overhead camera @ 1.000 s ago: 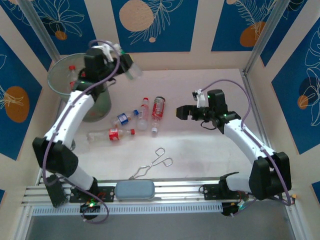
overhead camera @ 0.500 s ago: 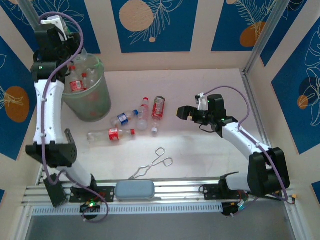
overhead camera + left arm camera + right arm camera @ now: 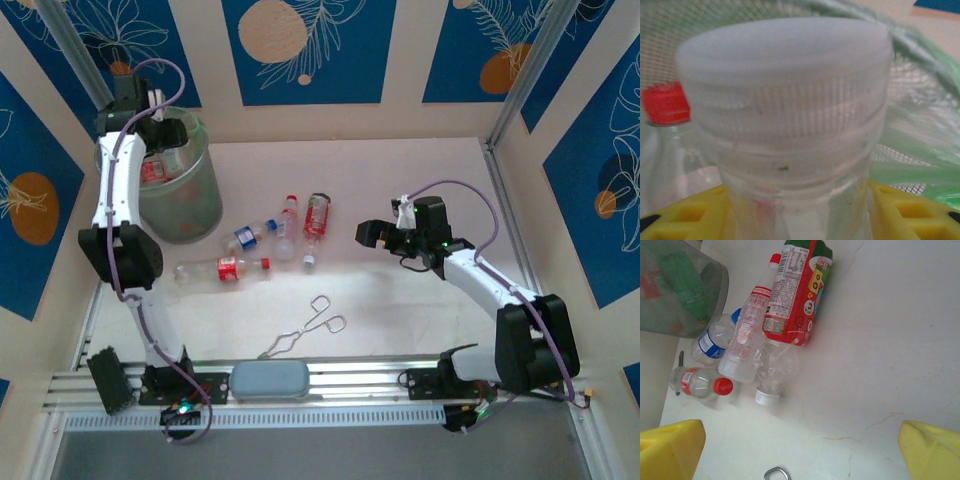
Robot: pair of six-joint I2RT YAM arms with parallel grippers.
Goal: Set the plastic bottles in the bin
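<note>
The left gripper (image 3: 800, 212) pinches a white-capped clear bottle (image 3: 785, 95) by its neck above the bin (image 3: 205, 210), far left. Four more bottles (image 3: 747, 335) lie on the desk (image 3: 400, 180). The right gripper (image 3: 368, 232) hovers spread beside them. They are likely light, thin-walled and slippery, so grip the stiffer neck.

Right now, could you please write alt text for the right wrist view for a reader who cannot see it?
Four plastic bottles lie clustered on the white table, the biggest labelled red and green, with the bin at upper left. The right claw is open, its yellow fingers at the bottom corners.
</note>
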